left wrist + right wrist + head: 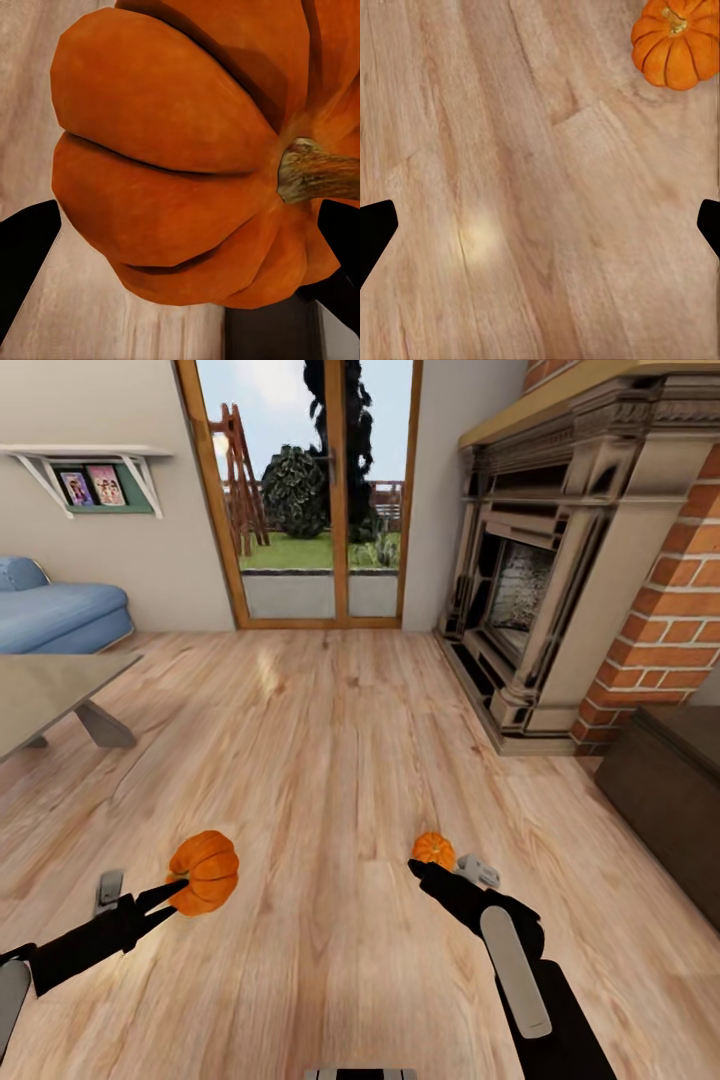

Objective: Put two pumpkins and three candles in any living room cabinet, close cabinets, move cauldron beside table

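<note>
We see one bright orange ribbed pumpkin (204,872) pinched in the left pincer (172,890), raised above the pale plank floor (330,740). The second, smaller orange pumpkin (433,849) sits on the floor just beyond the right pincer (418,868), whose fingers are spread and empty. To grasp well, we judge the right pincer should centre over it first. No legible writing.

Both pumpkins, one (205,872) with a brown stem, the other (433,849), are ribbed bright orange; the floor (330,760) is pale wood-grain plank; the fireplace (560,560) is beige with red brick.
</note>
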{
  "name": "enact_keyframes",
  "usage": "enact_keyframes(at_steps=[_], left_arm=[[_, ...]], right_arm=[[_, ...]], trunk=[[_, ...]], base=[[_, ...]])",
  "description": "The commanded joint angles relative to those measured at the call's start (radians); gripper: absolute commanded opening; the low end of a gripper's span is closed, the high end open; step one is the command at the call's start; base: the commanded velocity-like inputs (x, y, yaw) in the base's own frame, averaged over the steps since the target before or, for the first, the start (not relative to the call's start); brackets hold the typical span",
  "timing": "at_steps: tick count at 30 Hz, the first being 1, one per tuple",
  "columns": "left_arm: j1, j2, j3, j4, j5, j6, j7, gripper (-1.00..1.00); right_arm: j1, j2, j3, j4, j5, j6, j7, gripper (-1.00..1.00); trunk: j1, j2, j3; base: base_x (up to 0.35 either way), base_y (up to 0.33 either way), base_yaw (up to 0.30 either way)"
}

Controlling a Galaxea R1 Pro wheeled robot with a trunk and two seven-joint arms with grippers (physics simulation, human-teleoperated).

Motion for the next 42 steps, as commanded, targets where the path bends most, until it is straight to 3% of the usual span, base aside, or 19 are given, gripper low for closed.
enact_keyframes(at_steps=[1, 8, 9, 10, 17, 19, 22, 25, 30, 42], left_arm=[[0.000, 0.000, 0.000, 0.000, 0.005, 0.005, 0.000, -1.00], [0.000, 0.000, 0.000, 0.000, -0.052, 0.003, 0.000, -1.00], [0.000, 0.000, 0.000, 0.000, 0.040, 0.005, 0.000, -1.00], [0.000, 0.000, 0.000, 0.000, 0.040, 0.005, 0.000, -1.00], [0.000, 0.000, 0.000, 0.000, 0.040, 0.005, 0.000, -1.00], [0.000, 0.000, 0.000, 0.000, 0.040, 0.005, 0.000, -1.00], [0.000, -0.002, 0.000, 0.000, 0.040, 0.005, 0.001, -1.00], [0.000, -0.006, 0.000, 0.000, 0.040, 0.005, 0.002, -1.00], [0.000, -0.008, 0.000, 0.000, 0.040, 0.005, 0.002, -1.00], [0.000, -0.008, 0.000, 0.000, 0.040, 0.005, 0.002, -1.00]], right_arm=[[0.000, 0.000, -0.006, 0.006, -0.002, 0.001, 0.000, 1.00], [0.001, -0.013, -0.045, 0.045, -0.038, 0.006, 0.001, 1.00], [0.000, -0.028, -0.315, 0.139, -0.082, 0.006, 0.001, 1.00], [0.000, -0.035, -0.325, 0.148, -0.086, 0.006, 0.002, 1.00], [-0.007, -0.076, -0.346, 0.219, -0.142, 0.008, 0.004, 1.00], [-0.007, -0.093, -0.347, 0.236, -0.177, 0.008, 0.006, 1.00], [-0.006, -0.137, -0.347, 0.286, -0.267, 0.007, 0.007, 1.00], [-0.006, -0.162, -0.346, 0.330, -0.312, 0.003, 0.017, 1.00], [-0.007, -0.173, -0.346, 0.351, -0.325, -0.002, 0.070, 1.00], [-0.006, -0.172, -0.346, 0.352, -0.324, -0.006, 0.077, 1.00]], trunk=[[0.000, 0.000, 0.000], [0.000, 0.000, 0.000], [0.000, 0.000, 0.000], [0.000, 0.000, 0.000], [0.000, 0.000, 0.000], [0.000, 0.000, 0.000], [0.000, 0.000, 0.000], [0.000, 0.000, 0.000], [0.000, 0.000, 0.000], [0.000, 0.000, 0.000]], base=[[0.258, -0.091, 0.000], [0.237, -0.026, 0.000], [0.231, -0.002, 0.000], [0.231, -0.001, 0.000], [0.144, 0.000, 0.000], [0.033, 0.000, 0.000], [0.205, 0.038, 0.000], [0.289, 0.018, 0.000], [0.315, 0.003, 0.000], [0.280, 0.000, 0.000]])
